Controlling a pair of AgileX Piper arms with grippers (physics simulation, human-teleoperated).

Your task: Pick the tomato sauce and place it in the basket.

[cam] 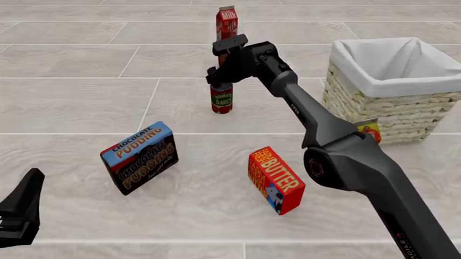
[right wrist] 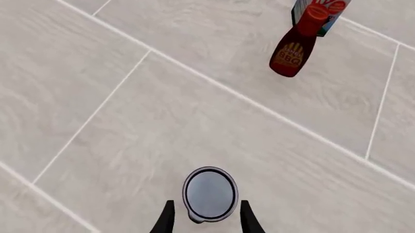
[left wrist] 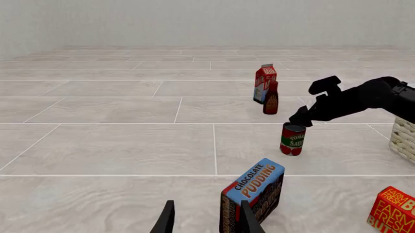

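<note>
The tomato sauce (right wrist: 209, 193) stands upright on the floor, directly beneath the right pincer (right wrist: 207, 218), whose fingers are spread either side of its rim; the basket (cam: 432, 110) sits to the right.

Tomato sauce (cam: 222, 98): small green-and-red can, upright on floor. Basket (cam: 392, 110): pale wicker, white-lined, well apart.

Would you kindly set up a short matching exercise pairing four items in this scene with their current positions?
Things:
1. tomato sauce
2. pudding box
3. butter box
4. basket

Places:
A. far right of the front view
B. directly under the right gripper
C. nearest the left gripper
D. angled beside the right arm's forearm

Pairs: 1-B, 2-C, 3-D, 4-A
</note>
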